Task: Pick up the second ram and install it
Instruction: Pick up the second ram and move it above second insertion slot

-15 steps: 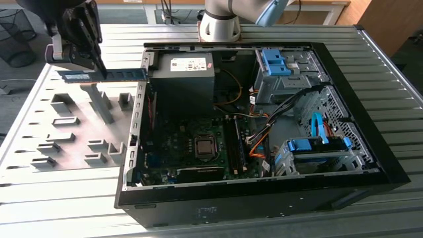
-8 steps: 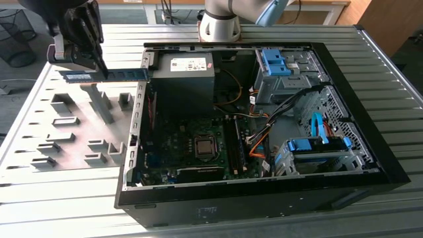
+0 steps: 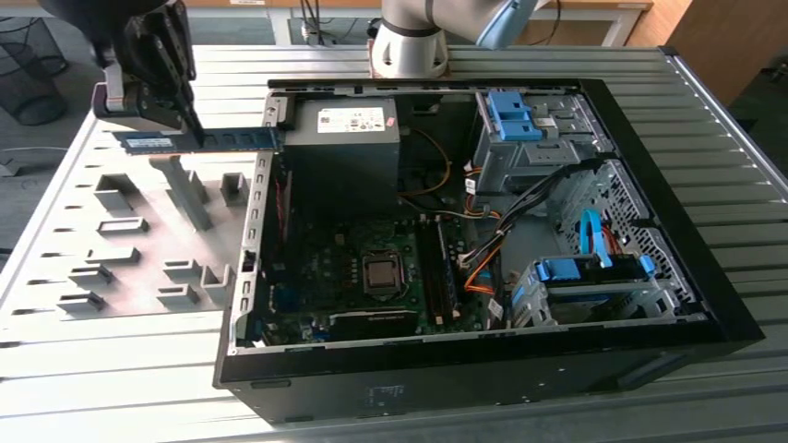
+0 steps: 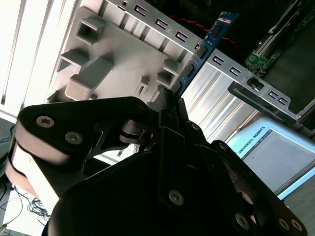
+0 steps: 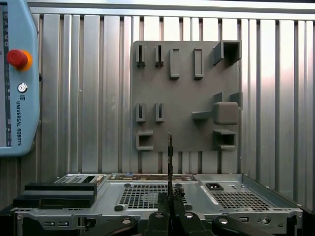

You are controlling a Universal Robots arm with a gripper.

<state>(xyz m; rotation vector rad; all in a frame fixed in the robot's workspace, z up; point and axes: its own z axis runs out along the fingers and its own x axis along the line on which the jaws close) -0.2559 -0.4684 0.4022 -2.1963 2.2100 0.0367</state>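
The second ram (image 3: 228, 140) is a thin blue-green stick held level above the grey holder plate (image 3: 136, 198), just outside the computer case's wall on the exterior view's left. My gripper (image 3: 185, 137) is shut on it near its middle. In the second wrist view the ram (image 4: 209, 39) juts out from between the black fingers (image 4: 167, 110), its far end over the case edge. The first wrist view shows the ram (image 5: 170, 157) edge-on, rising from the gripper (image 5: 170, 201).
The open black computer case (image 3: 689, 231) holds the motherboard (image 3: 357, 277) with long memory slots (image 3: 438, 268), a power supply (image 3: 345, 138), cables and blue drive brackets (image 3: 511, 115). Grey upright blocks (image 3: 185, 189) stand on the holder plate. A teach pendant (image 5: 17, 78) lies on the ribbed table.
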